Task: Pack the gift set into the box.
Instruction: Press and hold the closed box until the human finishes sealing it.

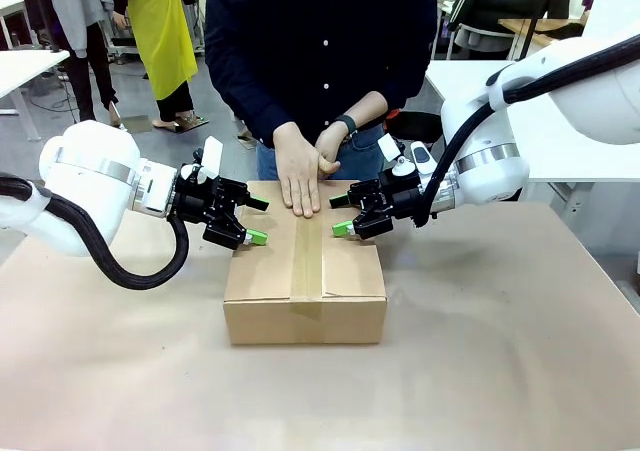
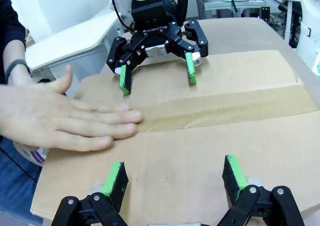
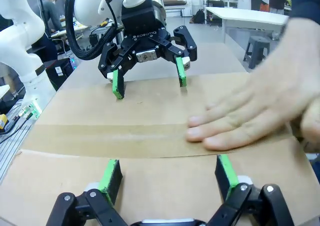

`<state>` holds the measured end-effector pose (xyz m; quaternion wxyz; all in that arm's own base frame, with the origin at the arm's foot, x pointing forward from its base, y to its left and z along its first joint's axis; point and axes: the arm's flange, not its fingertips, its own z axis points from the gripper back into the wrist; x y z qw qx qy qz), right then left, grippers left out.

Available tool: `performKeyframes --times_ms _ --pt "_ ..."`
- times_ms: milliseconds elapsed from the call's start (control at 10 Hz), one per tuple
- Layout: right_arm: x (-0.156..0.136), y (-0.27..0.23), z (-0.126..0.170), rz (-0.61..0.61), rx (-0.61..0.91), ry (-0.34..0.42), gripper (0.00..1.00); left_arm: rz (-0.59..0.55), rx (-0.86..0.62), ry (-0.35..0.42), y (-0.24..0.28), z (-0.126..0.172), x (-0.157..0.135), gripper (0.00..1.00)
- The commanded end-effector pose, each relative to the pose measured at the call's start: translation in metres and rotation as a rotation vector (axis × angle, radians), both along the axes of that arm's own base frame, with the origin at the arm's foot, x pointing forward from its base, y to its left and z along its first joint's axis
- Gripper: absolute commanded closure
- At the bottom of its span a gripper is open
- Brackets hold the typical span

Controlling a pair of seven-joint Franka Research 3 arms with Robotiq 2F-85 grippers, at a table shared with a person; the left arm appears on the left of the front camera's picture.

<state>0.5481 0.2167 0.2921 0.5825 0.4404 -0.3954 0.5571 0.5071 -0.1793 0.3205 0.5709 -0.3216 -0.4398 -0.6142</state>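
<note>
- The box (image 1: pixel 305 276) sits closed at the centre of the front view on the paper-covered surface (image 1: pixel 500 371). A tape strip (image 1: pixel 307 261) runs along its top seam, and the gift set is presumably inside, out of sight.
- It looks like stiff corrugated cardboard with a smooth lid. I judge it light to moderate in weight, rigid enough to squeeze, and a little slippery on the taped band.
- The best hold is probably on the two short side walls, one gripper per side, not on the lid.
- The left gripper (image 1: pixel 252 219) stands released, jaws spread, at the box's upper-left edge. The right gripper (image 1: pixel 340 214) is equally spread over the upper-right part of the lid.
- The person's hand (image 1: pixel 298 171) lies flat on the tape at the lid's upper middle, between both grippers.
</note>
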Motion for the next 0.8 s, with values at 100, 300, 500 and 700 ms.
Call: performKeyframes --times_ms 100,300,500,700 --pt "-0.0012 0.0002 -0.0019 -0.003 -0.002 -0.001 0.0 0.002 0.006 -0.002 -0.001 -0.0008 -0.0009 0.0" --pt "-0.0012 0.0002 -0.0019 -0.003 -0.002 -0.001 0.0 0.002 0.006 -0.002 -0.001 -0.0008 -0.0009 0.0" --pt "-0.0012 0.0002 -0.0019 -0.003 -0.002 -0.001 0.0 0.002 0.006 -0.002 -0.001 -0.0008 -0.0009 0.0" --pt "-0.0012 0.0002 -0.0019 -0.003 -0.002 -0.001 0.0 0.002 0.006 -0.002 -0.001 -0.0008 -0.0009 0.0"
